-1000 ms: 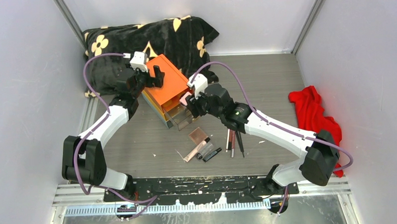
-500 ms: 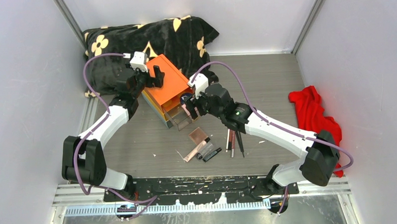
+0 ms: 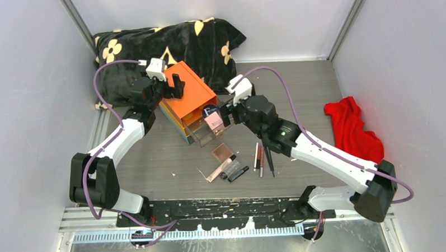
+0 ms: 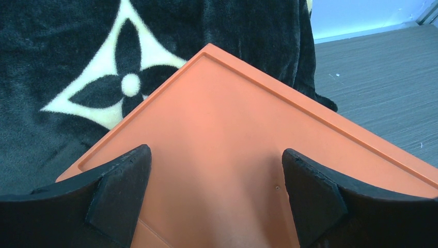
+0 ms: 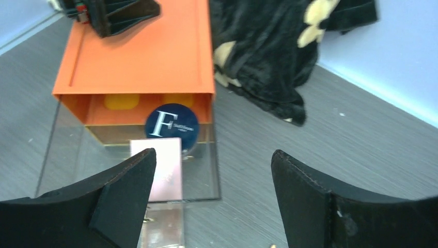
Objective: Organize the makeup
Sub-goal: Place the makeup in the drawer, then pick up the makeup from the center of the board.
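Jaws spread and empty beside the clear drawer (image 3: 202, 135) holding two compacts (image 3: 213, 121), the right gripper (image 3: 227, 116) is the nearer one to the loose compact (image 3: 223, 153), tubes (image 3: 233, 171) and near-to-far pencils (image 3: 262, 158) lying toward its base, while the left gripper (image 3: 173, 85) hangs spread wide over the orange box (image 3: 189, 93).

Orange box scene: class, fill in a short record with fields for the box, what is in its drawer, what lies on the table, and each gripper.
Orange box: one clear drawer pulled out
In the drawer: round dark compact with a white F, pink square compact
On the table: square compact, pinkish tube, black tube, pencils
Left gripper: open, over the box top
Right gripper: open, empty, facing the drawer
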You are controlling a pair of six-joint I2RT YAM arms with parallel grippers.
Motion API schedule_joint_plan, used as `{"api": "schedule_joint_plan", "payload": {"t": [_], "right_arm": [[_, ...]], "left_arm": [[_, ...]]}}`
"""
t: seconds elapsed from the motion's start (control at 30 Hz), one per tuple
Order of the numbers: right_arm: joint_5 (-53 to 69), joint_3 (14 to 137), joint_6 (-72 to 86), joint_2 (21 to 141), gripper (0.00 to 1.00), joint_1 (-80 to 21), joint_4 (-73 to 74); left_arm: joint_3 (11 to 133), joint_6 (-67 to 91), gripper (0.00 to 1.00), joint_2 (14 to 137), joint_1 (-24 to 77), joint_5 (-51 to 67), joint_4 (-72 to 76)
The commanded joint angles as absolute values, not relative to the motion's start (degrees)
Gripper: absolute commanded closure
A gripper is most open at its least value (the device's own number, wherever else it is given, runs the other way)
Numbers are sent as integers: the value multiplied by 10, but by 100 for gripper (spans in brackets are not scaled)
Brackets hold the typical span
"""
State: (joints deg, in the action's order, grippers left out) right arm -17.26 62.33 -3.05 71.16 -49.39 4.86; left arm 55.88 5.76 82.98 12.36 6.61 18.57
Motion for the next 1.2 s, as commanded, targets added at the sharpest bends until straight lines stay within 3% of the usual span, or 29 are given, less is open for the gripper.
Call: {"api": "schedule_joint_plan", "payload": {"t": [0.0, 0.37, 0.57, 0.73, 1.17], "right_arm": [[-274, 580, -48, 644, 11, -495, -1], [-253, 383, 35, 543, 10, -493, 17], [-212, 305, 79, 544, 9, -494, -25], [-191, 261, 106, 572, 3, -498, -94], [-210, 238, 127, 703, 2, -573, -246]], "left_arm": [[513, 99, 3, 857, 119, 51, -5], [512, 97, 3, 858, 117, 51, -7], [512, 99, 3, 858, 116, 49, -6], [511, 101, 3, 857, 116, 50, -5], [508, 94, 3, 872, 116, 49, -1]]}}
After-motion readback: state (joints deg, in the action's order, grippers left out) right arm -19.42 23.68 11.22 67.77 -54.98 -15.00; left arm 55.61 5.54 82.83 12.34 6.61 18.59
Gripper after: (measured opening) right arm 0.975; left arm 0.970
